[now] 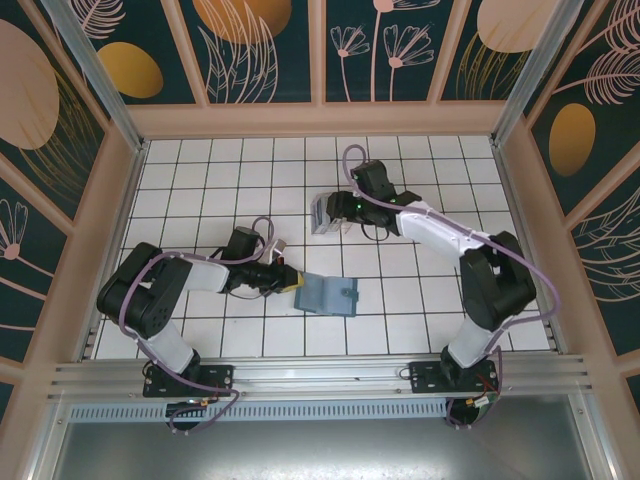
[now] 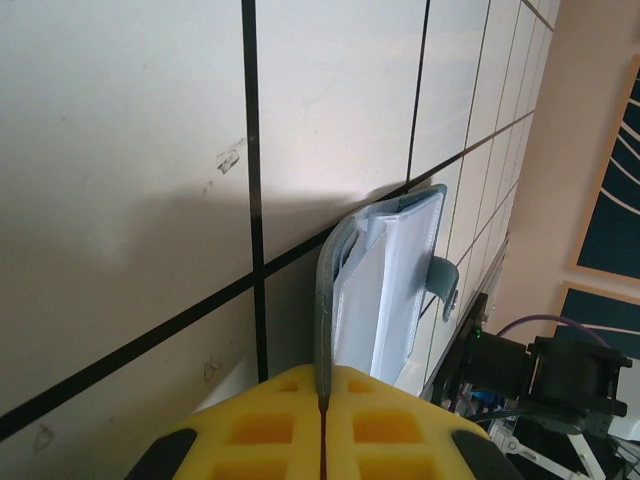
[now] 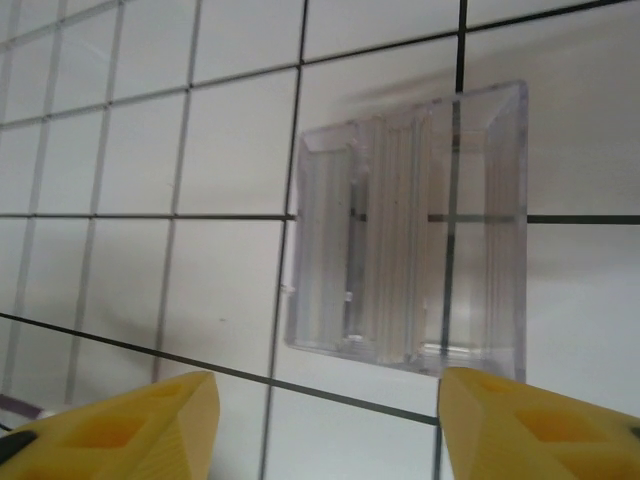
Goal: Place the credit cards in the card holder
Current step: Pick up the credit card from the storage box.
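Left jaws: clenched on one edge of the card holder (image 1: 328, 295). In the left wrist view the yellow pads (image 2: 260, 425) meet with the teal cover pinched in the seam between them. The holder sits at the middle front of the white tiled bench (image 1: 200, 170), between the two arms. It is partly open, with pale inner sleeves showing and a small strap at its far edge. Whether it rests fully on the tiles or is slightly raised cannot be told.

Right jaws: released, with the yellow fingertips (image 3: 150, 425) wide apart and nothing between them. They hang over the credit cards (image 3: 410, 230), which sit on the bench further back, well apart from the holder. The cards look pale and striped, with the tile lines showing through them. The fingertips do not touch them.
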